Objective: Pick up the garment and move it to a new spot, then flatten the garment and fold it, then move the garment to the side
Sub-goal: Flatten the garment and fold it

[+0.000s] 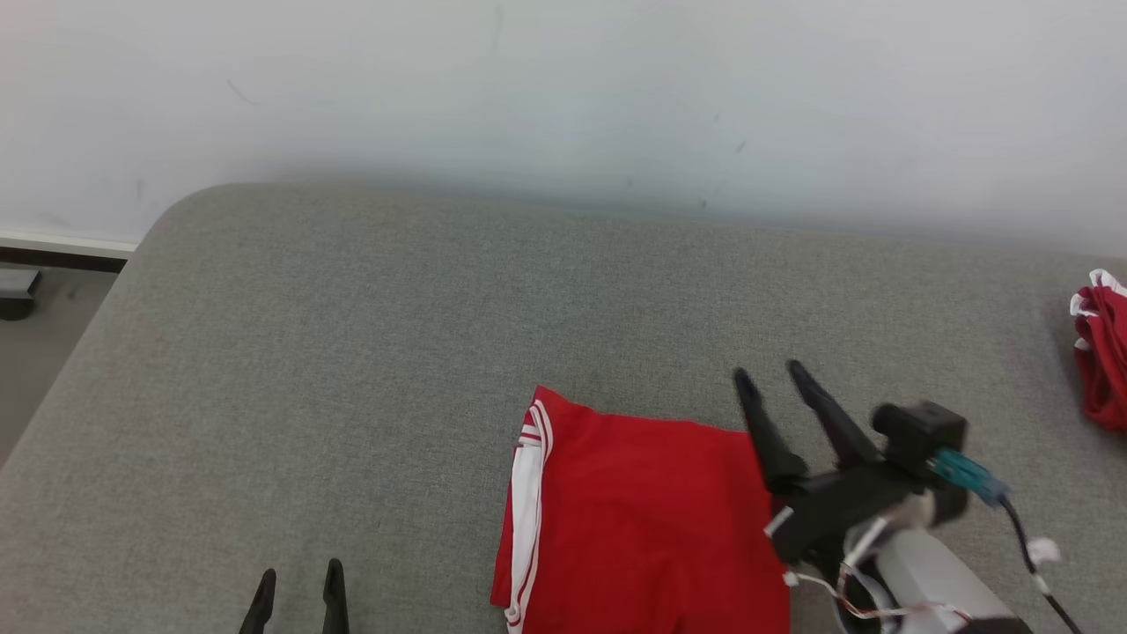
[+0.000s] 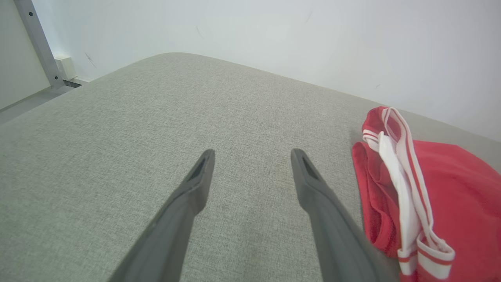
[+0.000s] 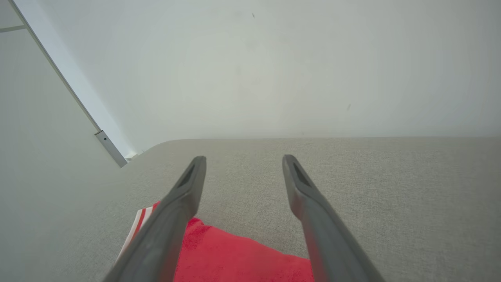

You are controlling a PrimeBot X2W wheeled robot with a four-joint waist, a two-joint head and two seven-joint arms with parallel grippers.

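A red garment (image 1: 643,519) with white stripe trim lies folded on the grey cushion, low in the head view. Its striped edge (image 2: 407,188) faces my left gripper. Above the garment's far right corner my right gripper (image 1: 773,377) stands open, nothing between its fingers. In the right wrist view the red cloth (image 3: 235,254) lies below and between the fingers (image 3: 184,196). My left gripper (image 1: 298,581) is open at the lower left, apart from the garment. The left wrist view has that gripper (image 2: 252,154) spread over bare cushion.
The grey cushion (image 1: 352,352) stretches far to the left and back, ending at a pale wall. A second red and white cloth heap (image 1: 1101,352) lies at the right edge. Floor shows beyond the cushion's left edge (image 1: 53,335).
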